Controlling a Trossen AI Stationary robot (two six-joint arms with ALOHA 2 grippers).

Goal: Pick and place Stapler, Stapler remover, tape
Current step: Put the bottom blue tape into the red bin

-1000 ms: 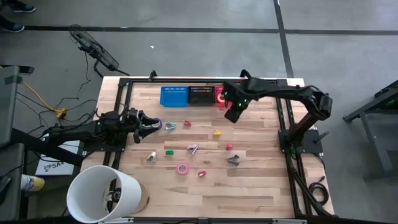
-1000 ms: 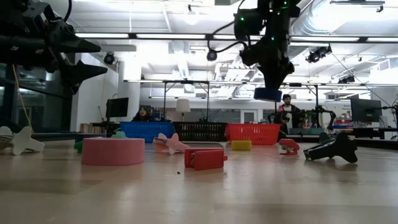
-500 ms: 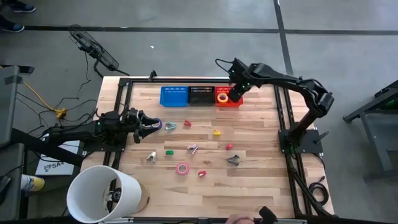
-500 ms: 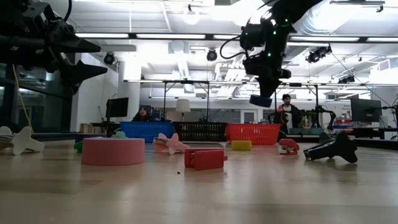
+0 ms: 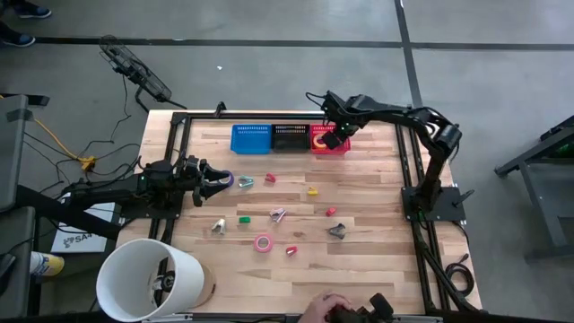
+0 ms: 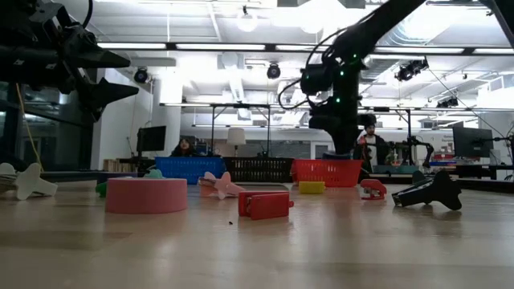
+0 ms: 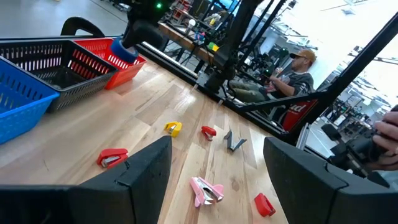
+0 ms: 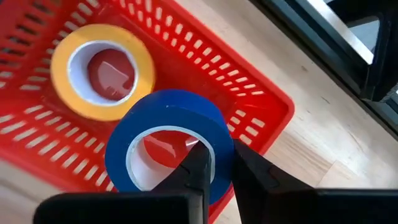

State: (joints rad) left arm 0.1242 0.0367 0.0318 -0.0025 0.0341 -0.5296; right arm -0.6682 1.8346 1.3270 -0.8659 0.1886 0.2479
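My right gripper (image 8: 217, 152) is over the red basket (image 5: 318, 148) at the table's far edge, shut on the blue tape roll (image 8: 168, 140). The yellow roll (image 8: 102, 71) lies flat in that basket. My left gripper (image 5: 215, 179) waits open at the table's left, next to the purple roll (image 5: 226, 179). The pink roll (image 5: 263, 242) lies flat mid-table. Small red staplers (image 5: 270, 178) (image 5: 330, 212) (image 5: 291, 250) and claw-shaped removers (image 5: 336, 231) (image 5: 278, 213) (image 5: 218, 226) are scattered on the wood. My right gripper pinches the blue roll's wall (image 8: 211, 140), one finger inside the open centre and one outside. The fingers come from above, pointing down. The roll sits level over the red basket's floor beside the yellow roll; whether it rests there I cannot tell.
A blue basket (image 5: 251, 138) and a black basket (image 5: 291, 137) stand left of the red one along the far edge. A big white cylinder (image 5: 148, 278) stands at the near left corner. A person's hand (image 5: 327, 309) shows at the near edge.
My right gripper has carried the blue roll a short way toward the far edge and down over the red basket, staying shut on it. A person's hand has come into view at the near edge.
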